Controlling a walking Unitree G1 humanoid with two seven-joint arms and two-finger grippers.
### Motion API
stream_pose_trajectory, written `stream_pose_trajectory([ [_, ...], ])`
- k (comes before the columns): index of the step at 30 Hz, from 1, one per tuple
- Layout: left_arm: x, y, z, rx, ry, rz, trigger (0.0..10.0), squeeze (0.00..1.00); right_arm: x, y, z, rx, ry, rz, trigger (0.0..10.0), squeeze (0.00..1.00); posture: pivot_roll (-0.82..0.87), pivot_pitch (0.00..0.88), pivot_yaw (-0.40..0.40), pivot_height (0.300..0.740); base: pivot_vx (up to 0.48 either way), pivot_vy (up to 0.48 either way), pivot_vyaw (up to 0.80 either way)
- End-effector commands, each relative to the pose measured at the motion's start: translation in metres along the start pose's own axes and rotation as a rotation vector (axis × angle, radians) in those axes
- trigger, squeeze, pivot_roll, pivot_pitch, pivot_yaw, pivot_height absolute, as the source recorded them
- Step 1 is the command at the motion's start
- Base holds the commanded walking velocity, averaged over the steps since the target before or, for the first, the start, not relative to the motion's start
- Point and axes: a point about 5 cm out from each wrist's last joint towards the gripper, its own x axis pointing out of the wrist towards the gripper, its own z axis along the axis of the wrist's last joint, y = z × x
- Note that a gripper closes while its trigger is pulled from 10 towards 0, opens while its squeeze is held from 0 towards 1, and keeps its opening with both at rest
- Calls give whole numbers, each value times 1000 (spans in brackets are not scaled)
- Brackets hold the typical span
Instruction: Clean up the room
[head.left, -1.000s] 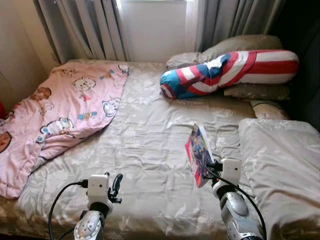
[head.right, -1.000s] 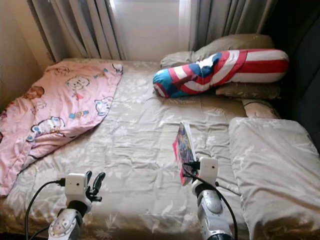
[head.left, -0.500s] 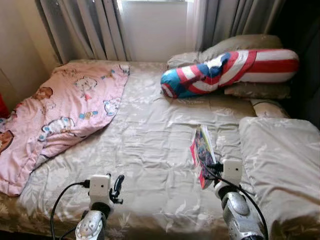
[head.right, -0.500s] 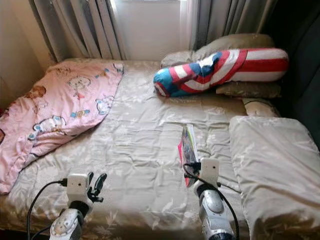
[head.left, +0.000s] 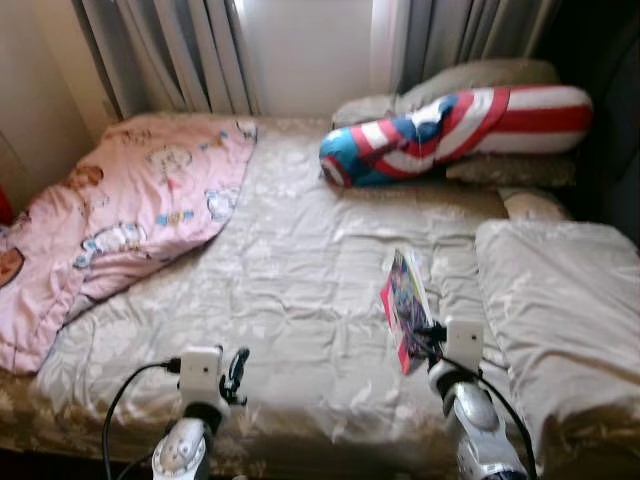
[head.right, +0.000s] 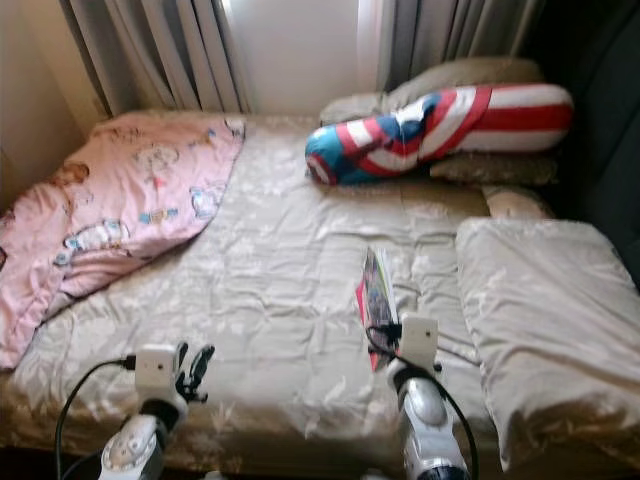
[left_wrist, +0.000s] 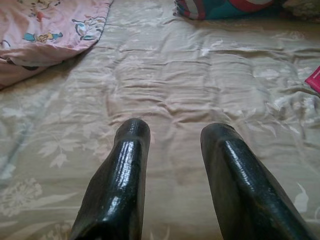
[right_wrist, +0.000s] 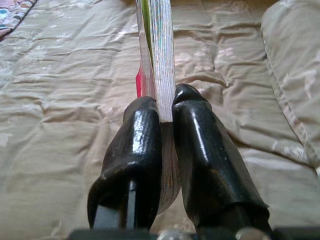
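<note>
Here the right claw (right_wrist: 166, 112) pinches a book (head.left: 405, 305) edge-up above the bed (head.left: 300, 270).

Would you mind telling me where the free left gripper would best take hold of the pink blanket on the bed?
Probably the pink blanket's inner edge, approached from the bare bedspread side. That edge lies loose and raised on the bed, so the open left gripper could likely pinch it there.
</note>
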Motion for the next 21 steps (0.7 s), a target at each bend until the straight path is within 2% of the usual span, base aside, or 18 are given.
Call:
stream_pose_trajectory([
  [1,1,2,-1,-15,9,5,10000,0,4,1,11,-18,-52,4,10000,0,1,2,-10,666,0,0,0],
  [7,2,3,-1,-15,12,8,10000,0,4,2,6,-46,-9,-11,10000,0,4,7,-8,666,0,0,0],
  [21,4,4,-2,-16,25,8,10000,0,4,1,7,-50,-28,-20,10000,0,2,9,-4,666,0,0,0],
])
